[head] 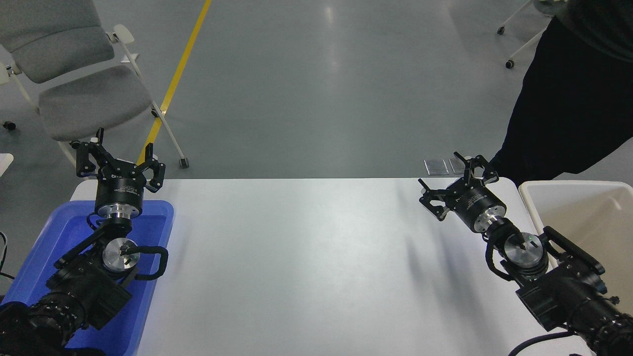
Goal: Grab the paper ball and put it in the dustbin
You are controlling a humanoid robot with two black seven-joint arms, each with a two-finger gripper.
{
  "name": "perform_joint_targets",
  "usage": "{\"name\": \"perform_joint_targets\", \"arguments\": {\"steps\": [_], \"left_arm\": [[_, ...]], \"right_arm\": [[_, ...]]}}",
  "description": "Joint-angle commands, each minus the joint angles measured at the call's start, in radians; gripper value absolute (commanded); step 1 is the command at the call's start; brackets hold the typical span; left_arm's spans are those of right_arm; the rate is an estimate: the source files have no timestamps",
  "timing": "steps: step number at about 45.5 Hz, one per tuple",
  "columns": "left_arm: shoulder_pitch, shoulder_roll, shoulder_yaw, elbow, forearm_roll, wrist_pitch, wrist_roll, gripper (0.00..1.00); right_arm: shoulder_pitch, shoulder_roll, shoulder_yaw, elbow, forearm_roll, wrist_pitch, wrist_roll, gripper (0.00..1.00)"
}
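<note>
No paper ball shows anywhere in the head view. The dustbin (pixel 593 207), a cream-beige bin with a pale rounded rim, stands off the table's right end. My right gripper (pixel 452 180) hovers open and empty over the table's far right corner, just left of the bin. Over the far end of a blue tray, my left gripper (pixel 120 160) is parked open at the far left corner.
The blue tray (pixel 163 210) lies under my left arm at the table's left edge. A person in dark clothes (pixel 568 109) stands beyond the far right corner. A grey chair (pixel 74 84) stands off the far left.
</note>
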Motion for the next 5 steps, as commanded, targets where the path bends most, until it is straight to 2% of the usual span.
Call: {"name": "perform_joint_targets", "arguments": {"steps": [1,5], "left_arm": [[0.000,0.000,0.000,0.000,0.000,0.000,0.000,0.99],[0.000,0.000,0.000,0.000,0.000,0.000,0.000,0.99]], "right_arm": [[-0.012,-0.006,0.012,-0.009,0.000,0.021,0.000,1.00],[-0.012,-0.009,0.015,-0.021,0.000,0.023,0.000,1.00]]}}
